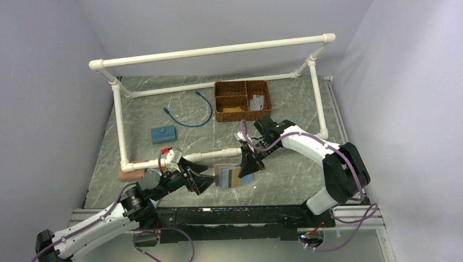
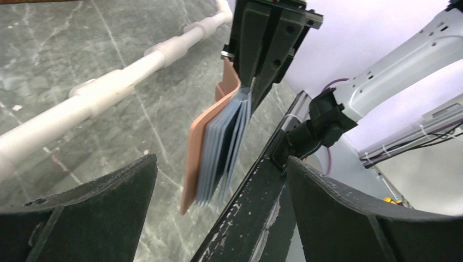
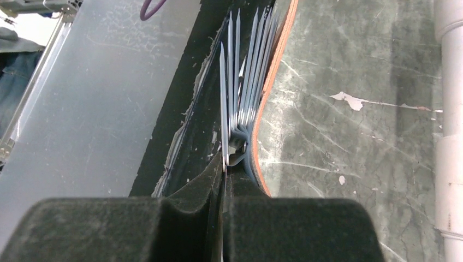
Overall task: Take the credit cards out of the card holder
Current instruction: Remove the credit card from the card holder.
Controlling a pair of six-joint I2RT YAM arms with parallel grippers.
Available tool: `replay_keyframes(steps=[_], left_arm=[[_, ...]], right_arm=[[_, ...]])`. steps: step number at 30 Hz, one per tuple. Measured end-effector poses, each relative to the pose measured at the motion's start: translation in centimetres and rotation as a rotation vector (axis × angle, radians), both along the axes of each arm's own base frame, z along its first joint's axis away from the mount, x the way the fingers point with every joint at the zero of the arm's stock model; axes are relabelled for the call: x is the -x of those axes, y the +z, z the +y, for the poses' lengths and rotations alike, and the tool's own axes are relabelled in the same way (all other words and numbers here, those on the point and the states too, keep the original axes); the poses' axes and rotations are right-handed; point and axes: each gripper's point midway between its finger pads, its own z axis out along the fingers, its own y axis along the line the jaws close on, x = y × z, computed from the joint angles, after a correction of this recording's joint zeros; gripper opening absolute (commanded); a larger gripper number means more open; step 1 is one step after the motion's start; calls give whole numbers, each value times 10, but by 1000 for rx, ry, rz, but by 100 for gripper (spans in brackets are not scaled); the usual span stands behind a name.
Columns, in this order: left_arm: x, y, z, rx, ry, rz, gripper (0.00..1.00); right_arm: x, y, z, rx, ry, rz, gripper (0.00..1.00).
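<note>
My right gripper (image 1: 248, 164) is clamped tight on the fold of the card holder (image 2: 210, 147). It holds it up off the desk (image 1: 289, 177) with the grey-blue pockets fanned out. My left gripper (image 1: 209, 183) is wide apart and holds nothing. The card holder hangs just in front of the gap between its fingers, not touching them.

From above I see a tan patch, maybe one of the credit cards (image 1: 232, 174). I think my next job is to pinch it. I should go in slowly, grab only the card's edge and not a pocket, then pull straight out.
</note>
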Motion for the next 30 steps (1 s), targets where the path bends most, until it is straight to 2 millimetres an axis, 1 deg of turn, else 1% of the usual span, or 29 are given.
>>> replay_keyframes(steps=[4, 9, 11, 14, 17, 19, 22, 25, 30], left_arm=[[1, -7, 8, -34, 15, -2, 93], [1, -19, 4, -75, -1, 1, 93], [0, -30, -1, -105, -16, 19, 93], [-1, -51, -11, -170, -47, 61, 92], [-1, -71, -19, -226, -79, 96, 89], [0, -80, -23, -250, -101, 109, 85], [0, -79, -30, -244, -125, 102, 78], [0, -70, -33, -216, -135, 80, 70], [0, -57, -35, -175, -139, 53, 61]], right_arm=[[1, -2, -3, 6, 15, -19, 0], [2, -2, -4, 7, 26, -26, 0], [3, -4, -4, 10, 28, -23, 0], [4, -5, -5, 12, 32, -20, 0], [4, -4, -5, 11, 35, -22, 0], [4, -4, -5, 10, 36, -23, 0], [5, -4, -6, 11, 37, -22, 0], [5, -4, -6, 13, 37, -20, 0], [5, -3, -5, 10, 40, -25, 0]])
